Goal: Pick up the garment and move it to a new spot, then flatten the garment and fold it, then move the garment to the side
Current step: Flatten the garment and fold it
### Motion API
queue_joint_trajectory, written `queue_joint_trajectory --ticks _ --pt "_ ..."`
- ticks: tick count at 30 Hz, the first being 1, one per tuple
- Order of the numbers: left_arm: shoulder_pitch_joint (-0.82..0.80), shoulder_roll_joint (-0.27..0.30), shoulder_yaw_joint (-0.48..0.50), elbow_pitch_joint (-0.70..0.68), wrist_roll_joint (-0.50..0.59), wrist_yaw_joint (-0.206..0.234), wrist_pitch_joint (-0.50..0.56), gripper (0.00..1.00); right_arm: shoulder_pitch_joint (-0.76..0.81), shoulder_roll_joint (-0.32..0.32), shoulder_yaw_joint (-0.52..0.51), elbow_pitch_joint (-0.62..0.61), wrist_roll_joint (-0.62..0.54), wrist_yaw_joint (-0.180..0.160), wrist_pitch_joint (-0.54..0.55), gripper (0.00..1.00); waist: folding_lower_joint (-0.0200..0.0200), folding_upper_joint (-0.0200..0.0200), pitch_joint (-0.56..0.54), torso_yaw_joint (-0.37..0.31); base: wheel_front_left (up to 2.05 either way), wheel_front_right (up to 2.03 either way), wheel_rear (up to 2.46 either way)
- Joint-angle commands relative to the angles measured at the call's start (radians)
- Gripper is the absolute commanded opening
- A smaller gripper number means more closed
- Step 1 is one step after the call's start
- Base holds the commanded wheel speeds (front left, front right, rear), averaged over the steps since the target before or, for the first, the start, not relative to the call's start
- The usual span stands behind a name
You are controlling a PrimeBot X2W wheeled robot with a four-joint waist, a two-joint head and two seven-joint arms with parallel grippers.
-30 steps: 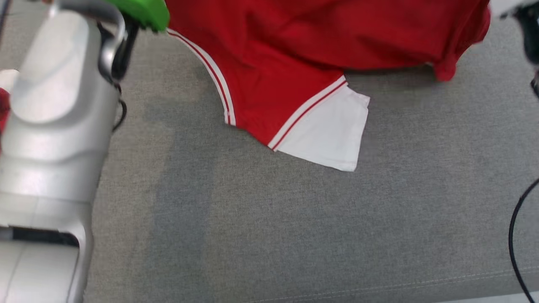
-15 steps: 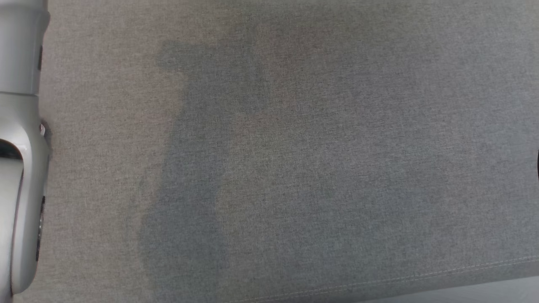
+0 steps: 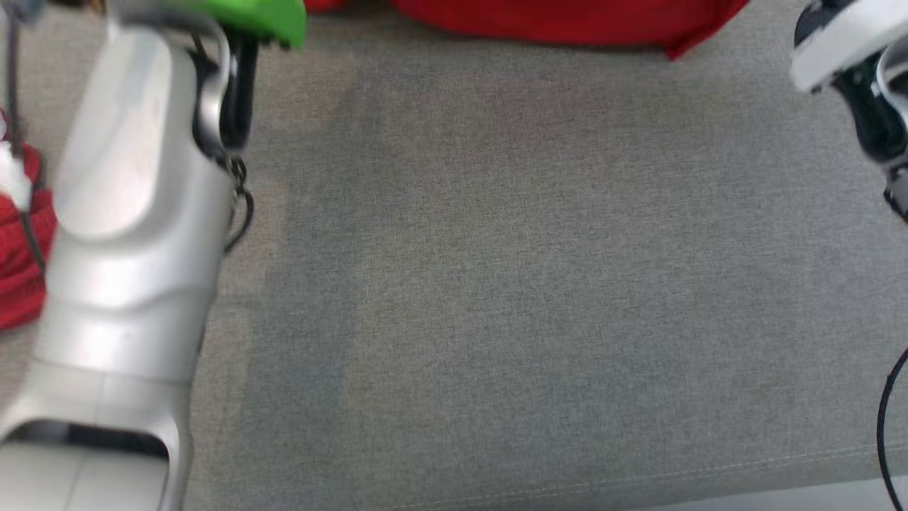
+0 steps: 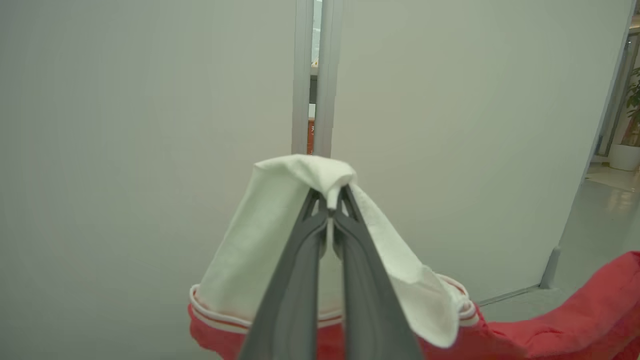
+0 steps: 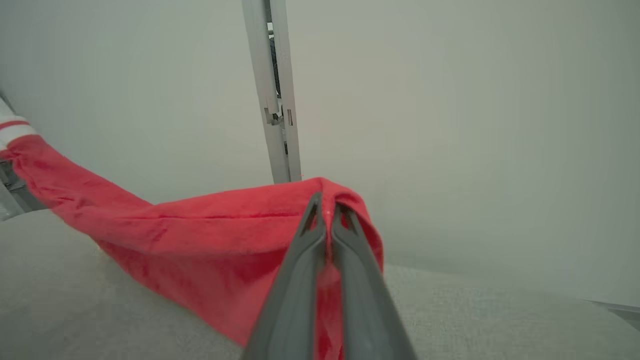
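Left pincer [image 4: 330, 199] clamped on garment [image 4: 250, 250] white sleeve, draped over tips; right pincer [image 5: 325, 209] clamped on red edge

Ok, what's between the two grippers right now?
The red garment spans between them: the left gripper pinches its white sleeve, the right gripper a red edge. The right wrist view shows the span.

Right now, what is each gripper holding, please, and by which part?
One garment: left gripper pinches its white sleeve, right gripper a red fold.

Office-like room: pale partition panels [image 4: 150, 125], potted plant [image 4: 623, 157], glossy floor [image 4: 600, 210].
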Motion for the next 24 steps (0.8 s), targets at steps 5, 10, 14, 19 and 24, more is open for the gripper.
queue_joint_trajectory --ticks 5,10,14,19,24 --pt "0.342 -0.018 0.065 -0.215 0.026 0.063 -0.003 0.0 0.253 -0.018 -0.08 -0.131 0.002 -0.001 -0.005 0.0 0.0 0.0 -0.069 0.002 0.0 0.0 0.0" --pt "0.629 -0.04 0.095 -0.36 0.036 0.098 -0.002 0.0 0.496 -0.005 -0.164 -0.238 -0.032 -0.001 -0.005 0.0 0.0 0.0 -0.108 0.002 0.0 0.0 0.0" --pt "0.817 -0.05 0.11 -0.426 0.028 0.114 -0.002 0.0 0.667 0.013 -0.226 -0.292 -0.048 -0.001 -0.006 0.0 0.0 0.0 -0.142 0.003 0.0 0.0 0.0" --pt "0.989 -0.057 0.119 -0.472 0.019 0.113 -0.002 0.0 0.853 0.042 -0.281 -0.336 -0.083 -0.001 -0.006 0.0 0.0 0.0 -0.18 0.007 0.0 0.0 0.0" --pt "1.099 -0.059 0.117 -0.49 0.02 0.119 -0.002 0.0 0.983 0.067 -0.32 -0.344 -0.111 -0.001 -0.006 0.0 0.0 0.0 -0.219 0.006 0.0 0.0 0.0"
